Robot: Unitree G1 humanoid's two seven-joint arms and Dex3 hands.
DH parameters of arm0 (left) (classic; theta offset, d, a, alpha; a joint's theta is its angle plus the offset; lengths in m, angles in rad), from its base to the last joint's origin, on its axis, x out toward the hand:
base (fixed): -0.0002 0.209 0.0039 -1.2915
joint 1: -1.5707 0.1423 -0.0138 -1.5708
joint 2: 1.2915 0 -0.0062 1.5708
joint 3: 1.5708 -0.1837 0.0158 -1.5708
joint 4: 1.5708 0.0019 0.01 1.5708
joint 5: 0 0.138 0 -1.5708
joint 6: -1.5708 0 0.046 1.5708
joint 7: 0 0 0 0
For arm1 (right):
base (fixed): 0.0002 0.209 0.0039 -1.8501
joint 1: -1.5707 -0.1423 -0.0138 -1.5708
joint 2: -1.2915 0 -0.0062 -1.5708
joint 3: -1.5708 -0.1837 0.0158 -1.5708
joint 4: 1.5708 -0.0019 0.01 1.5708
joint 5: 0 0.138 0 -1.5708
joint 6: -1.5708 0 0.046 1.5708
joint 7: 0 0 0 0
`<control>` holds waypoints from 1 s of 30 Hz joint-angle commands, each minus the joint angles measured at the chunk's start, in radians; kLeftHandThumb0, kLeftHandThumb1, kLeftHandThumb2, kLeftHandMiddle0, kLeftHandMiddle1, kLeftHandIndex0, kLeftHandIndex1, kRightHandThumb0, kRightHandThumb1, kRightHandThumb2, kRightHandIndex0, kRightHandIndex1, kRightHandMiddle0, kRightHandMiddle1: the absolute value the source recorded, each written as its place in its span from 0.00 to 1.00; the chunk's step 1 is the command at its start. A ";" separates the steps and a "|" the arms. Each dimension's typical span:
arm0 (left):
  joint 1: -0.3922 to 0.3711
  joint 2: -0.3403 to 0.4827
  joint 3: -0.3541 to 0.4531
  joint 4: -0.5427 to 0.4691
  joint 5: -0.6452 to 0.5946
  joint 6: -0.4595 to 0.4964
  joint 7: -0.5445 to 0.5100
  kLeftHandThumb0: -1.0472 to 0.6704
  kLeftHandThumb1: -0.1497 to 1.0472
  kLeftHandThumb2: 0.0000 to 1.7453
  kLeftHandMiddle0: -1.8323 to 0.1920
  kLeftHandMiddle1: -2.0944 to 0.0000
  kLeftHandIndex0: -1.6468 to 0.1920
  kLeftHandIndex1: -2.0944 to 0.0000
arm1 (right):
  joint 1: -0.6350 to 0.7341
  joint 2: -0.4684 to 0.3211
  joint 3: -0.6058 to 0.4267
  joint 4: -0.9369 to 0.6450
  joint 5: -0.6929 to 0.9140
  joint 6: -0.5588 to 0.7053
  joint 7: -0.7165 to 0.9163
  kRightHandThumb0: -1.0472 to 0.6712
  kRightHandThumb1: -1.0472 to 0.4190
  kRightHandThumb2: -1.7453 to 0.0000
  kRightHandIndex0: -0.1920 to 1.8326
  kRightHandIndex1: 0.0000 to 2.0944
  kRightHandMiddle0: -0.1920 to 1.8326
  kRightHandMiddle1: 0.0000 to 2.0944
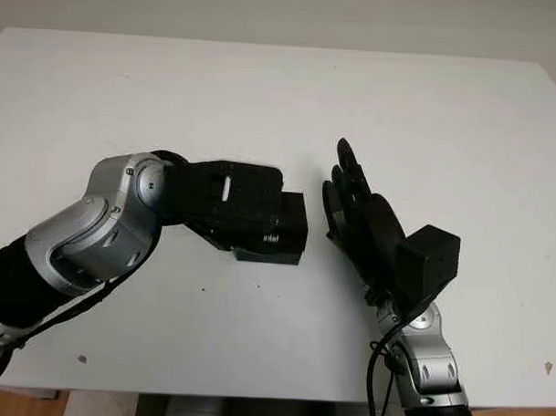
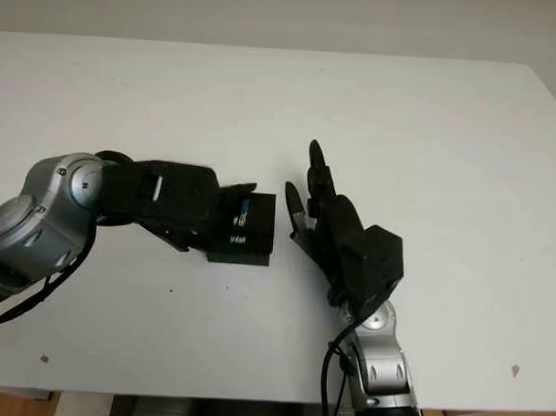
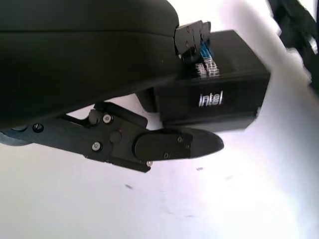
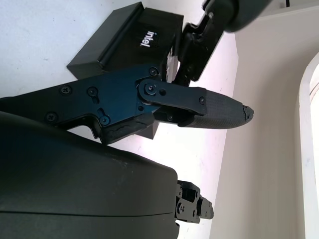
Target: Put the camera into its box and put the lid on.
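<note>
The right hand [image 1: 355,211], open and holding nothing, is stationed beside the box [image 1: 275,228], which is under the left hand [image 1: 225,202] on the counter [image 1: 264,89], lidding apparently unfinished.

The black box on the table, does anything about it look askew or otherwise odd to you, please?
The lid isn't properly on: the black box sits flat on the white table, the left hand over it, the right hand open beside it.
</note>
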State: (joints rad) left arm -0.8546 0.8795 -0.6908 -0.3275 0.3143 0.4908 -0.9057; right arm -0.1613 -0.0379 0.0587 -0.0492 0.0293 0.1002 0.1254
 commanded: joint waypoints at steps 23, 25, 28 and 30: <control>0.177 0.094 0.238 -0.174 0.344 -0.869 -0.207 0.22 1.00 0.28 1.00 1.00 0.99 1.00 | -0.008 -0.008 -0.021 0.000 0.020 0.004 0.019 0.17 0.00 0.68 0.02 0.03 0.04 0.03; 0.190 0.084 0.252 -0.179 0.359 -0.872 -0.210 0.22 1.00 0.29 1.00 1.00 1.00 1.00 | -0.009 -0.010 -0.020 0.003 0.018 -0.003 0.018 0.18 0.00 0.68 0.02 0.02 0.04 0.03; 0.220 0.069 0.274 -0.166 0.349 -0.878 -0.196 0.23 1.00 0.30 1.00 1.00 0.99 0.99 | -0.008 -0.011 -0.020 -0.001 0.019 0.001 0.018 0.17 0.00 0.67 0.02 0.02 0.04 0.03; 0.241 0.060 0.287 -0.149 0.333 -0.880 -0.187 0.23 1.00 0.31 1.00 1.00 0.99 0.99 | -0.007 -0.009 -0.023 -0.004 0.025 0.006 0.019 0.17 0.00 0.68 0.02 0.02 0.04 0.03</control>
State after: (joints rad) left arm -0.6529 0.9719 -0.3781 -0.4600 0.6814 -0.3636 -1.1019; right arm -0.1620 -0.0428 0.0416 -0.0484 0.0506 0.1038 0.1441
